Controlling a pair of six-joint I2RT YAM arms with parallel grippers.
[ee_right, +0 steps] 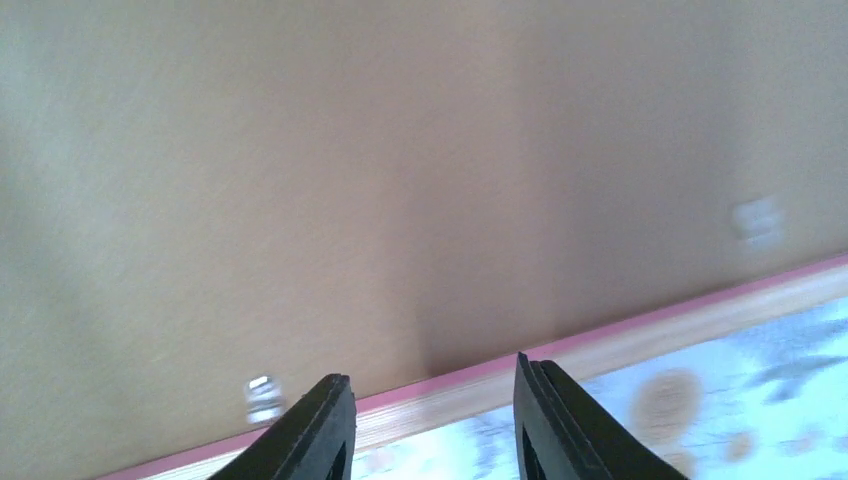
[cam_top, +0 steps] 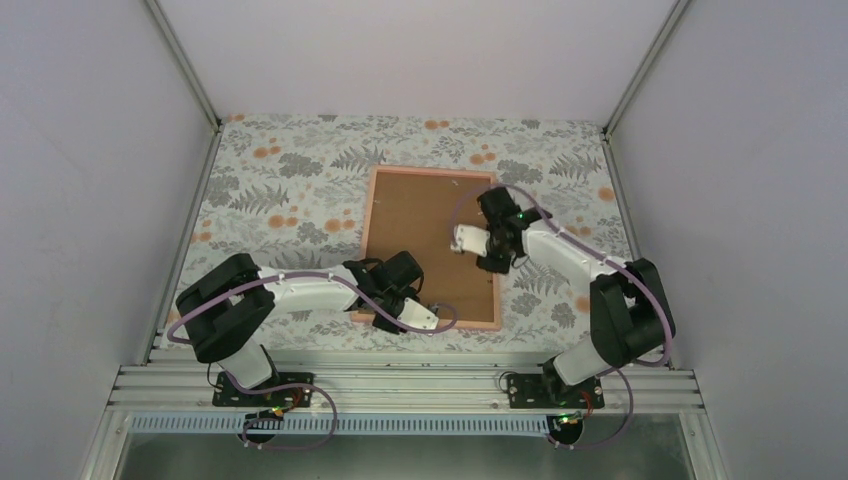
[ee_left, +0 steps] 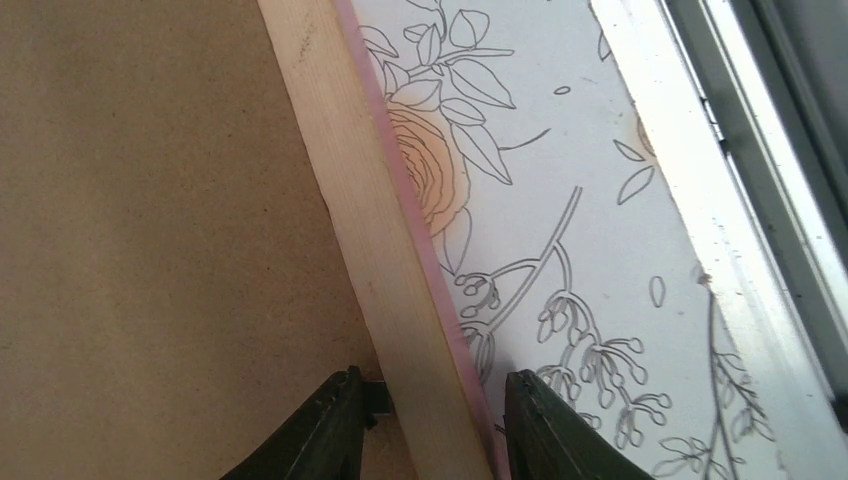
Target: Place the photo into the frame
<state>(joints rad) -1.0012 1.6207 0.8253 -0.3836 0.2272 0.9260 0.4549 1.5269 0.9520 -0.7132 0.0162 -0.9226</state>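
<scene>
The pink frame (cam_top: 430, 171) lies face down on the table, and the brown backing board (cam_top: 420, 215) fills its middle. The photo is not in view. My left gripper (cam_top: 437, 318) is open at the frame's near edge. In the left wrist view its fingers (ee_left: 330, 430) straddle the frame's pale wooden rail (ee_left: 370, 200), with the board (ee_left: 150, 250) to the left. My right gripper (cam_top: 458, 242) is open and empty over the board's right part. In the right wrist view the board (ee_right: 350, 180) and the frame's rail (ee_right: 600, 345) lie below it.
The floral tablecloth (cam_top: 290, 200) surrounds the frame. The table's metal front rail (ee_left: 740, 200) runs close beside the near edge of the frame. Small metal tabs (ee_right: 262, 395) sit on the board near the rail. Grey walls enclose the table on three sides.
</scene>
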